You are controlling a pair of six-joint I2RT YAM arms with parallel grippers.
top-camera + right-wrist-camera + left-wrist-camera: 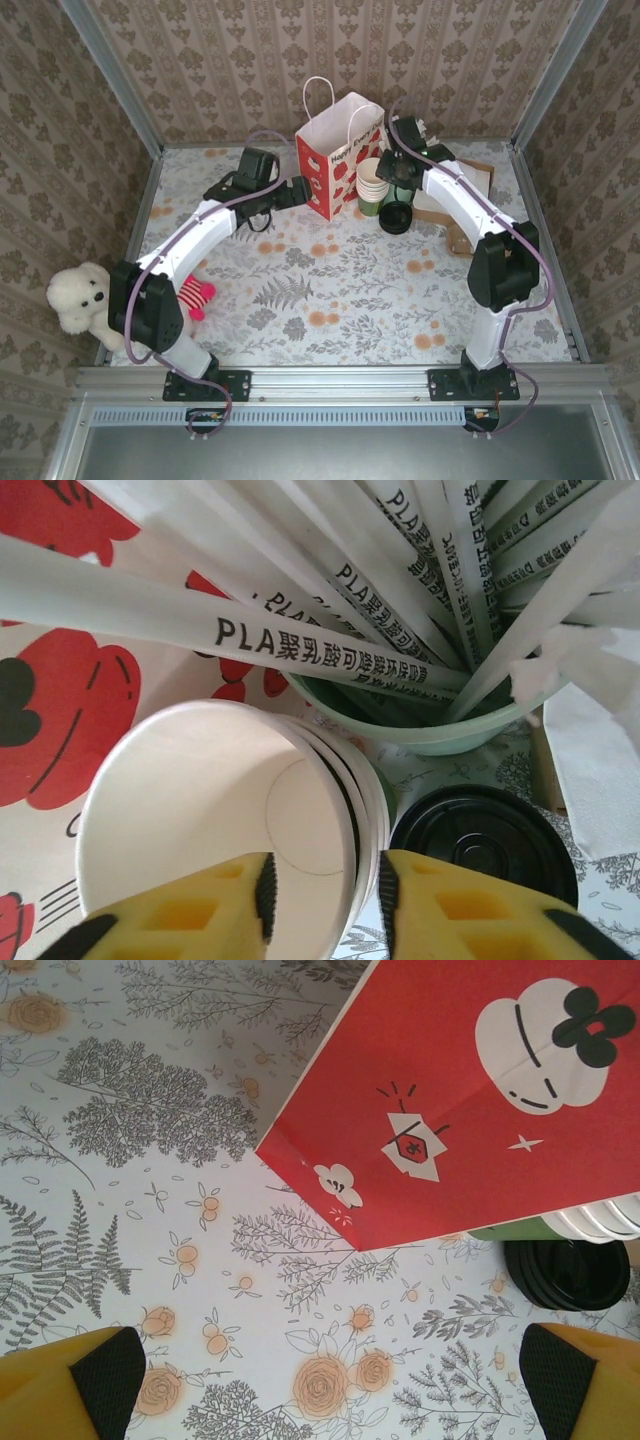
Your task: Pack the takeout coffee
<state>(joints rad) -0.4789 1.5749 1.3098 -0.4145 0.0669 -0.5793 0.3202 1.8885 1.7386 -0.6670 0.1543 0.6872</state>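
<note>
Right wrist view: the right claw [322,882] is closing around the rim of the cream cup stack [200,810] beside the red bag [60,680], jaws nearly shut, while a green cup of straws stands just past the stack. Lifting now likely takes no cup; the left claw [330,1380] gapes empty.
</note>
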